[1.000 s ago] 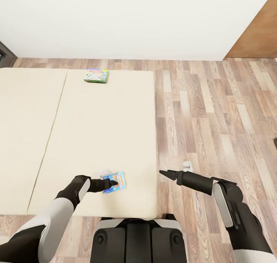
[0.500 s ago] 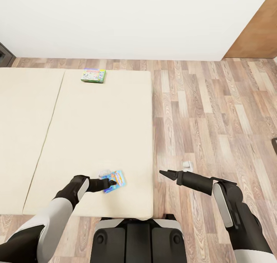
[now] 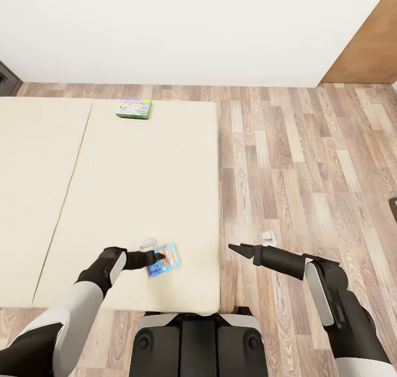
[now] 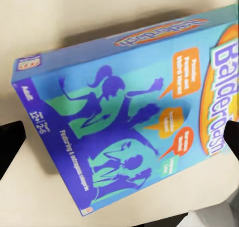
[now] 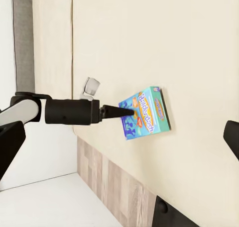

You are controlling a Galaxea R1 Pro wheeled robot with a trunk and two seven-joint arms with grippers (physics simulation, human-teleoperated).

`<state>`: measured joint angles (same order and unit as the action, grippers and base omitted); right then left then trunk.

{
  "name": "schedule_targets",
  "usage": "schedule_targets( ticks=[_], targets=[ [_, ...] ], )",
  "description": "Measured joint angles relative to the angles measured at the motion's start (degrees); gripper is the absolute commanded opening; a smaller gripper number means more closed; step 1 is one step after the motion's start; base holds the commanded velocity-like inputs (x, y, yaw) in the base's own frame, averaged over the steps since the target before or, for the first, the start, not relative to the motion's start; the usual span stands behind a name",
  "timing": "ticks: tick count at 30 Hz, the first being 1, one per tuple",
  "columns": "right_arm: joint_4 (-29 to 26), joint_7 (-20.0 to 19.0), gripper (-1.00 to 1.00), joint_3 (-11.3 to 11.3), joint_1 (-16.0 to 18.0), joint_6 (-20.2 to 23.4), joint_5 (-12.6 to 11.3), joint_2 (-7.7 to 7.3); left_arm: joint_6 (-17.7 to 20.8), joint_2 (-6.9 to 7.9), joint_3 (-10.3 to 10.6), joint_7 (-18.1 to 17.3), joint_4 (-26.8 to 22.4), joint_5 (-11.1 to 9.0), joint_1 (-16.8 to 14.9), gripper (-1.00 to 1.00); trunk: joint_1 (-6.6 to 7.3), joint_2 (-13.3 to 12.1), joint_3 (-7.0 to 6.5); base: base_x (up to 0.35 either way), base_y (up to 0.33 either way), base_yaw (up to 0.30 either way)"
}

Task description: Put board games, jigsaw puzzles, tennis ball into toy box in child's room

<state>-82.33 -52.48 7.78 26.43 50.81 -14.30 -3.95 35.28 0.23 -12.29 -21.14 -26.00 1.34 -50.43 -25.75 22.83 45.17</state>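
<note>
Blue board game (image 3: 164,259) partly behind left gripper (image 3: 156,259).

Bright, even, diffuse light throughout; no visible lamp or glare. Beige mattress of the low bed (image 3: 138,200) nearly shadowless in the head view, wood plank floor (image 3: 309,162) evenly lit. Left wrist view: blue printed board game box (image 4: 129,117) sharp at centre, its lettering soft toward the frame edge, a soft shadow along its far side. Right wrist view crisp; a faint shadow under the box.
</note>
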Motion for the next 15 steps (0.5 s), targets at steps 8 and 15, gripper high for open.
schedule_targets(
  ticks=[8,15],
  targets=[
    [0.0,0.0,1.00,0.0,0.0,0.0,0.0,0.00,-0.1,-0.01,-0.1,0.1,-2.0,0.0,0.0,1.00,0.00,0.0,0.00,0.000,0.000,0.000],
    [0.0,0.0,1.00,0.0,0.0,0.0,0.0,0.00,-0.1,-0.09,0.1,0.3,-2.2,0.1,0.0,1.00,0.00,0.0,0.00,0.000,0.000,0.000]
  ],
)
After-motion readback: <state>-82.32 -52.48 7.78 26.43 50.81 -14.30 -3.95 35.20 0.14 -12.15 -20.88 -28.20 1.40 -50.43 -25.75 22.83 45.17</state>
